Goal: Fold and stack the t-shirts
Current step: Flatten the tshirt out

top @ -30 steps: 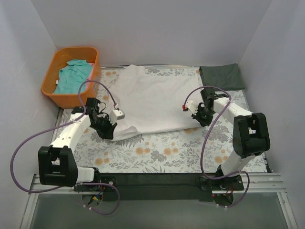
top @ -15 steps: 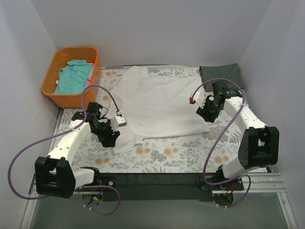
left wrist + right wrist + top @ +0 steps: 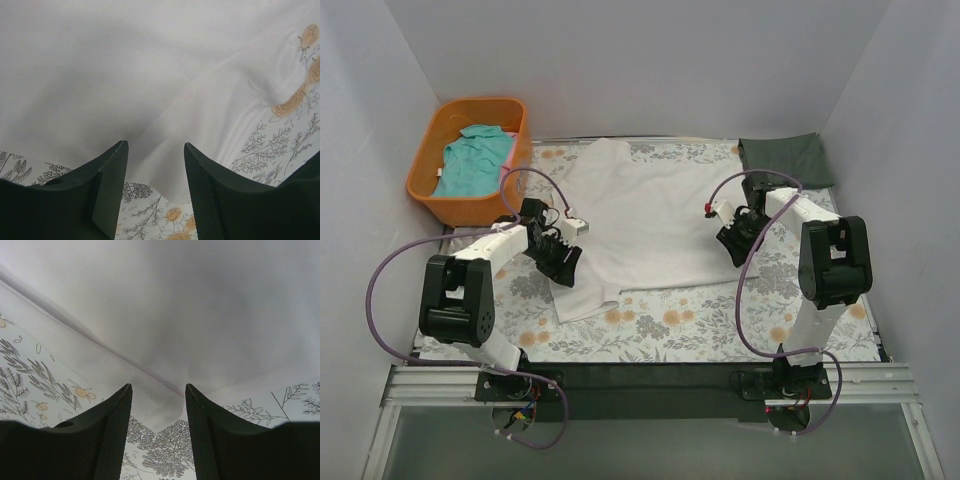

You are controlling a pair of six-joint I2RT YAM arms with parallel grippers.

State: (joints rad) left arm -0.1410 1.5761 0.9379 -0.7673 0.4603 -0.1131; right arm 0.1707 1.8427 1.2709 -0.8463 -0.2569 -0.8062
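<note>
Right gripper (image 3: pixel 159 387) shifted (parted); t-shirt (image 3: pixel 200 315) beneath

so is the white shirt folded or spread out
Mostly spread out: the white shirt lies open over the floral table cover, unlike the neatly folded dark shirt.

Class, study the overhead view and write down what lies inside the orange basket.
Inside the orange basket lies a crumpled teal t-shirt, filling most of it. A pink cloth beneath that shirt is partly covered but can be seen.
</note>
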